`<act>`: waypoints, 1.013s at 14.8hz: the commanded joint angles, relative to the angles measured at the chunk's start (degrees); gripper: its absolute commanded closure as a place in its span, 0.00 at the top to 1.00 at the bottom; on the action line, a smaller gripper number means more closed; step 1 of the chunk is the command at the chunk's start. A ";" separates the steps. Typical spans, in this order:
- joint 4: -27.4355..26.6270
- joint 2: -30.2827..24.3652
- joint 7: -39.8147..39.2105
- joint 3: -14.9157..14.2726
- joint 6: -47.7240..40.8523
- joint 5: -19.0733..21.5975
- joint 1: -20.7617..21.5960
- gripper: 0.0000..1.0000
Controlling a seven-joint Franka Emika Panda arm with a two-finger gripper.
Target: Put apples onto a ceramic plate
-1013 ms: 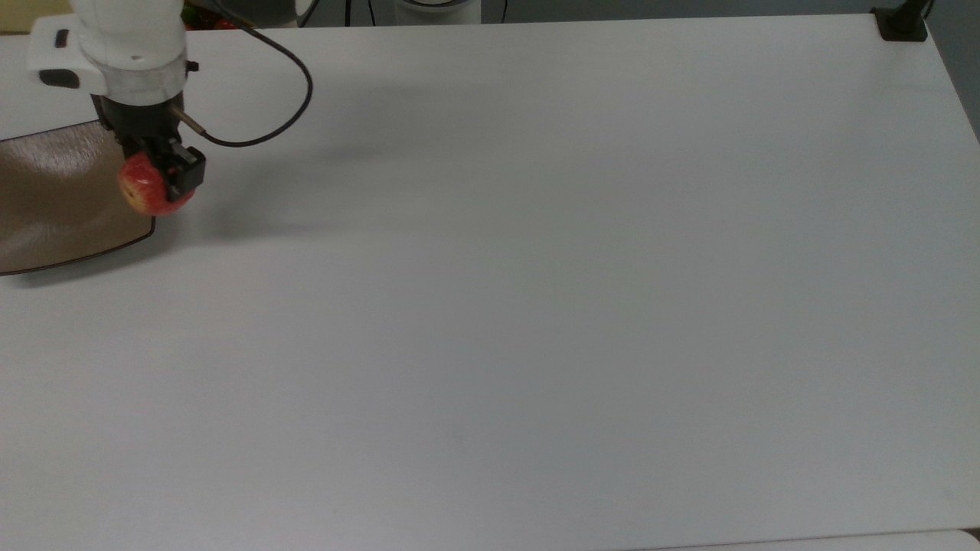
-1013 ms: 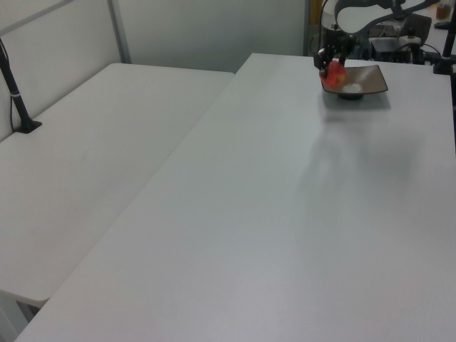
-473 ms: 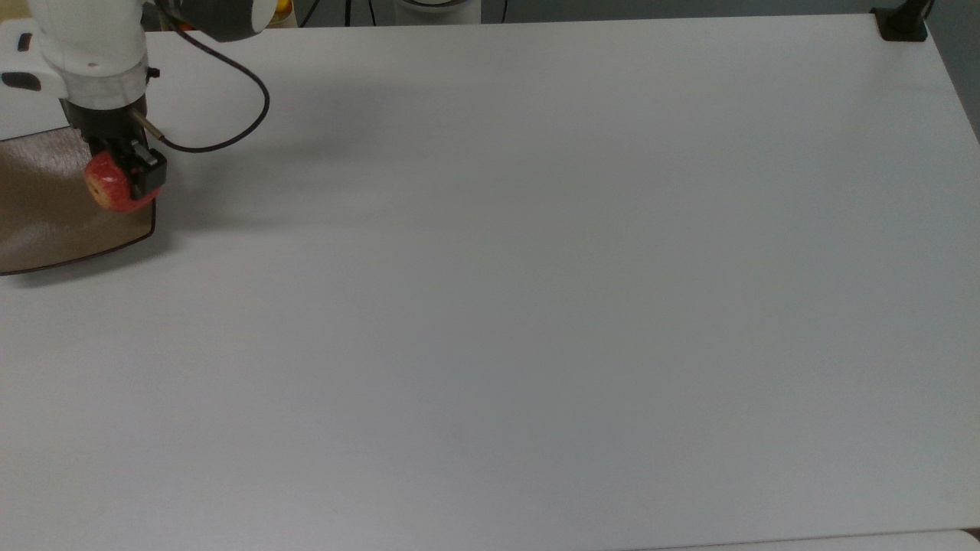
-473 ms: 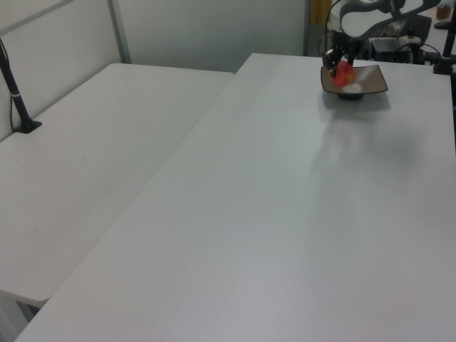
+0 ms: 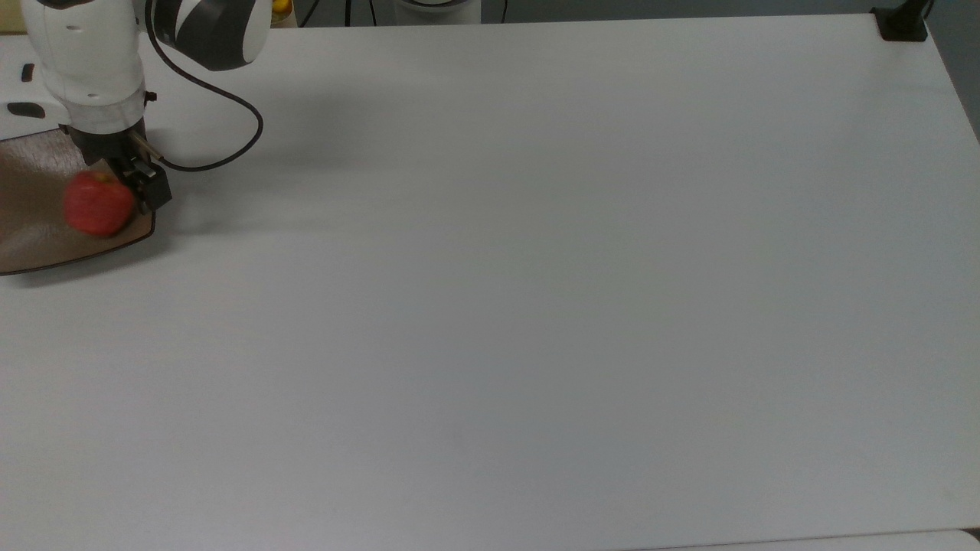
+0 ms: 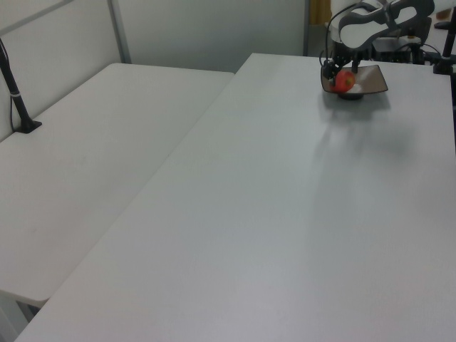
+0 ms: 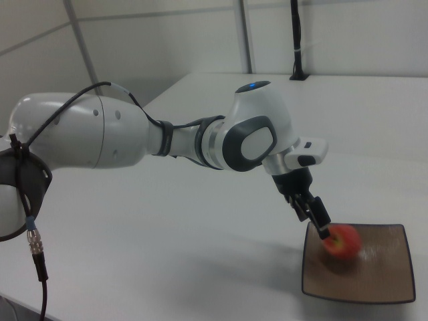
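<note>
The spread end effector (image 7: 319, 224) hangs just beside the apple (image 7: 342, 241) on the ceramic plate (image 7: 374, 281) near the broad, bare worktop's (image 5: 536, 306) edge.

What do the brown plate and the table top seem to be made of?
The plate looks like glazed ceramic: its brown surface is glossy and carries pale reflections, with a thin dark rim. The table looks like matte white laminate or plastic: it is even and shows only soft shadows. Neither material is certain from appearance alone.
</note>
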 commanded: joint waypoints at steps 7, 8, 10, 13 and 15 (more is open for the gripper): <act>-0.17 -3.05 -1.42 -0.46 -3.28 0.30 0.40 1.00; -0.17 -3.66 -2.03 -0.29 -5.12 0.65 0.49 1.00; -0.26 -5.68 -4.13 0.42 -8.73 0.91 0.49 1.00; -0.17 -8.49 -10.44 2.44 -15.14 5.47 0.49 1.00; -0.17 -10.69 -14.15 3.23 -18.49 7.93 0.49 1.00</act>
